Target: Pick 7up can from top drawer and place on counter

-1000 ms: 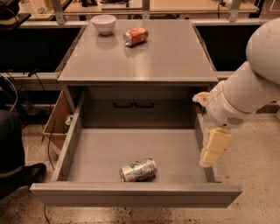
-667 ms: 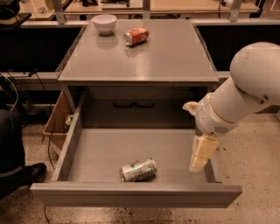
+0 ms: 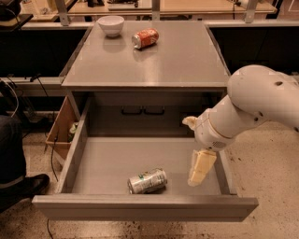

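7up can (image 3: 147,181) unpicked nr top drawer (image 3: 140,207) front edge; gripper (image 3: 201,169) by right edge, open; counter (image 3: 182,60) placement left.

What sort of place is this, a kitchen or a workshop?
Probably a lab or office test area, not a home kitchen: light wooden tabletops line the back, cables run beside a grey metal cabinet, and the robot's gripper hangs over its open top drawer, near the 7up can.
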`<state>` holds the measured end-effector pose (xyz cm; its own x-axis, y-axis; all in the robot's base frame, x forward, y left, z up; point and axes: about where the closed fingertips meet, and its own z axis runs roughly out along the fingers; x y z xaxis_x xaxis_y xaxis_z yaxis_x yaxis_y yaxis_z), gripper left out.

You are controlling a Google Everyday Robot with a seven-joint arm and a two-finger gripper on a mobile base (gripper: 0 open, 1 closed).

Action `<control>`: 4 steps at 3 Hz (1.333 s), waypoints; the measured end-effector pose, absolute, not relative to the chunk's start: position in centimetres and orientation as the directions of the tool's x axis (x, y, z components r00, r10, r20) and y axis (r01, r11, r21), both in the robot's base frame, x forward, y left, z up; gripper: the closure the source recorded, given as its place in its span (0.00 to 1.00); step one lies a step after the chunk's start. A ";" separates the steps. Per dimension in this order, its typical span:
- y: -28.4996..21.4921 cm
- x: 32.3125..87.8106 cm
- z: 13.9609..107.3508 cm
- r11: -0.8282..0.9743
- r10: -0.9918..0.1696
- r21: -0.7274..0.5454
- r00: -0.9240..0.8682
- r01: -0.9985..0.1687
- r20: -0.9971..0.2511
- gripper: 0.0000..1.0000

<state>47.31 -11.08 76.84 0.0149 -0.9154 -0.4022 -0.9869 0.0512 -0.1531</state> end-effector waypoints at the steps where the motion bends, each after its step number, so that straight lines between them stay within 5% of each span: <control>1: -10.2 48.3 75.2 0.044 -0.906 -0.170 0.032 -0.984 -0.422 0.00; 4: -5.5 51.5 68.5 0.031 -0.843 -0.162 0.062 -0.986 -0.535 0.00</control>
